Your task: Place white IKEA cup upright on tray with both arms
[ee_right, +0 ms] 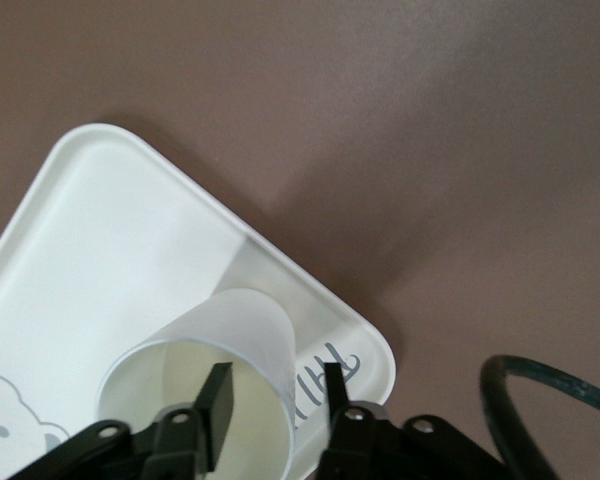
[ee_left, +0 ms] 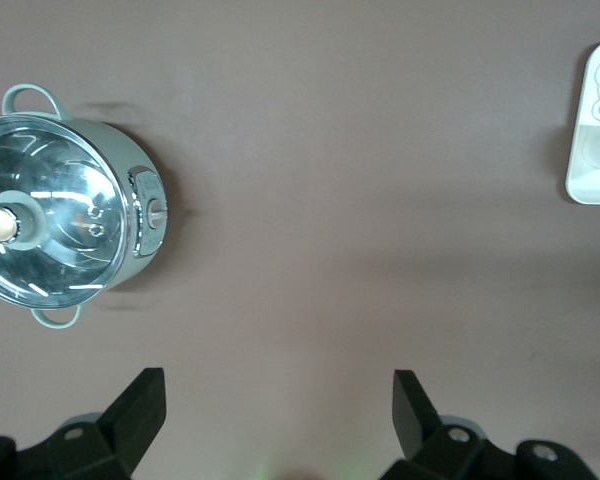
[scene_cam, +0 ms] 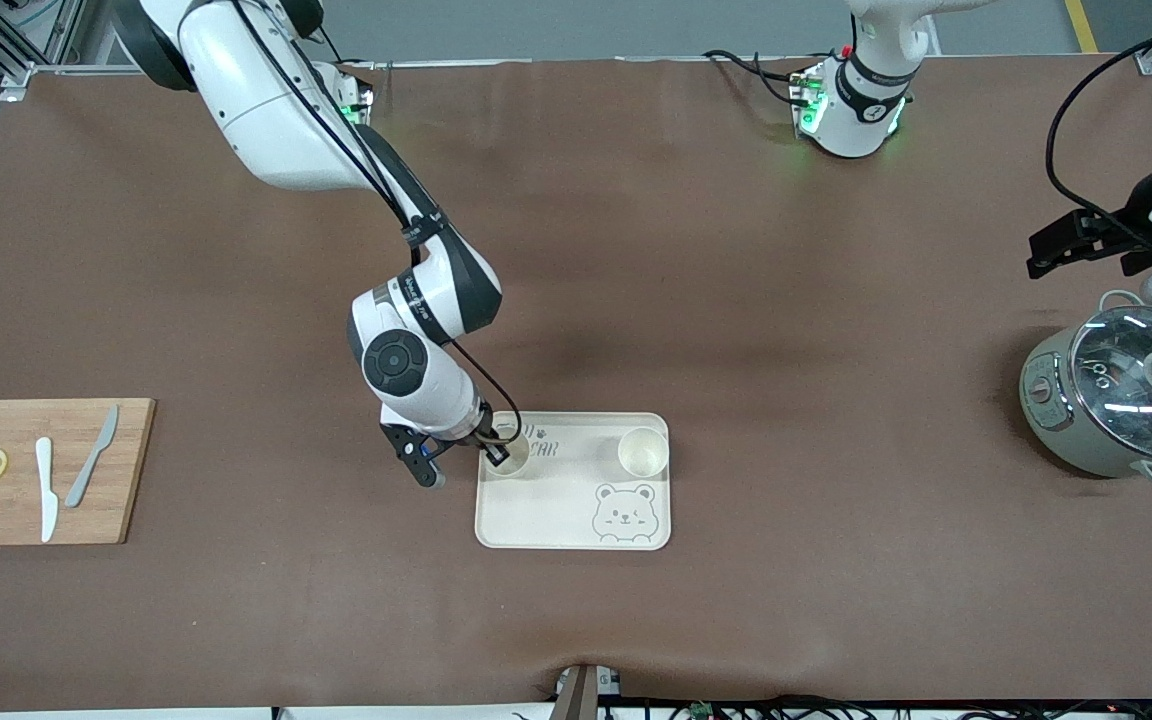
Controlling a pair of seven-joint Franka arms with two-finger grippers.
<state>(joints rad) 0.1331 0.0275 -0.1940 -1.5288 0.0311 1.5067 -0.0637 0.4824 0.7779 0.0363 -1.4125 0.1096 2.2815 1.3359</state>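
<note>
A brown mat covers the table (scene_cam: pixel 696 250). On the tray (scene_cam: pixel 556 525) two cups stand upright: one (scene_cam: pixel 642 450) free at the left arm's end, the other (ee_right: pixel 215 375) with the right gripper (ee_right: pixel 275 400) astride its rim, fingers slack. The left gripper (ee_left: pixel 278 410) waits wide open near a pot (scene_cam: pixel 1121 395). A cutting board (scene_cam: pixel 41 470) lies apart.

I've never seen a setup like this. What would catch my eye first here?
Most likely the right arm's gripper reaching down to the cream tray, one finger inside and one outside the rim of a white cup standing upright on it. A second white cup stands on the tray toward the left arm's end. There too, the left gripper waits open in the air near a glass-lidded pot.
</note>
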